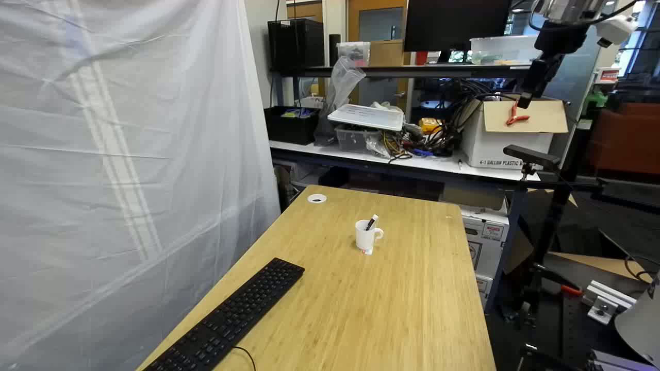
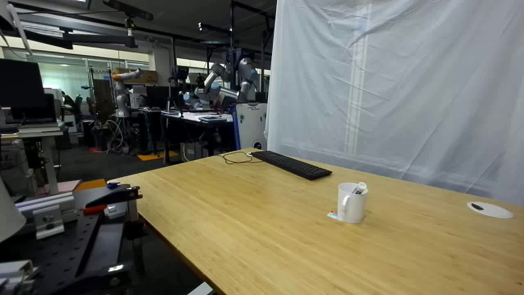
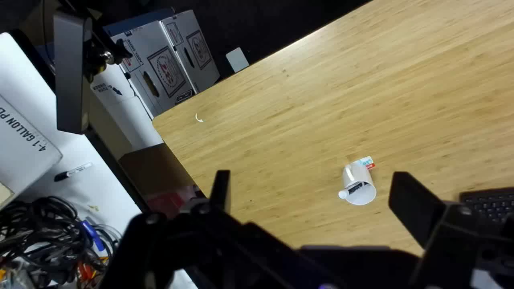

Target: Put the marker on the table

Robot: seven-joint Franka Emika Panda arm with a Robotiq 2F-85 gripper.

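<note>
The marker (image 1: 371, 222) stands tilted inside a small white cup (image 1: 364, 239), its white end sticking out over the rim. Its lower part is hidden by the cup in both exterior views. The marker (image 2: 360, 188) leans beside the handle side of the cup (image 2: 351, 209). The cup is upright on the bamboo-coloured table (image 1: 407, 304). In the wrist view the marker (image 3: 354, 188) shows dark with a white end. My gripper (image 3: 311, 174) is open and empty, high above the table, with the cup far below between its fingers. In an exterior view the gripper (image 1: 526, 98) hangs at the upper right.
A black keyboard (image 1: 232, 314) with a cable lies along the curtain-side edge. A small coloured label (image 3: 367, 162) lies at the cup's base. A round white grommet (image 2: 490, 209) sits in the tabletop. A cluttered bench (image 1: 448, 164) with boxes and cables borders the table's end.
</note>
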